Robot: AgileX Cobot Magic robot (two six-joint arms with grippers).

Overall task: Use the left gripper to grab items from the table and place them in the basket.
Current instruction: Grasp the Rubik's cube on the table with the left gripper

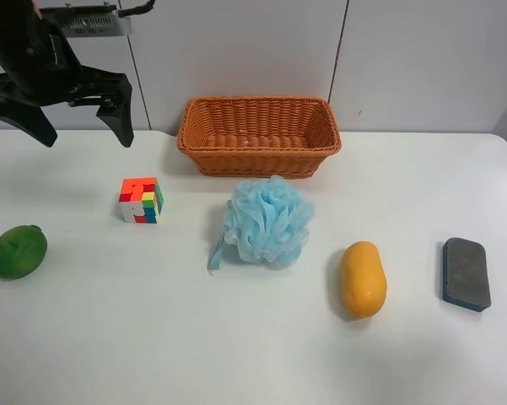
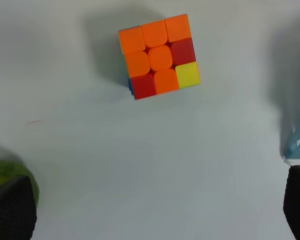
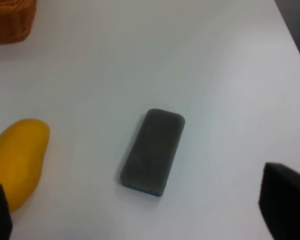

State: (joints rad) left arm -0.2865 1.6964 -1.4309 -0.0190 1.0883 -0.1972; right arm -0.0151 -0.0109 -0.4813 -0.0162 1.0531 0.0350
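The left pincer hangs raised, fingers spread wide, holding nothing; the right pincer is likewise spread.

Left claw: black, no markings. Right claw: black too.

Cube, under the left claw: top face has six orange squares, two red, one yellow. Side faces show white, red, yellow, green and blue.

Green fruit, by one left-claw finger: mid green with darker patches.

Pouf: light blue mesh, paler at the folds.

Mango: yellow-orange, unpatterned.

Sponge, under the right claw: dark grey top, with a blue strip along one short edge.

Basket: orange-brown woven wicker.

Surface: plain white.
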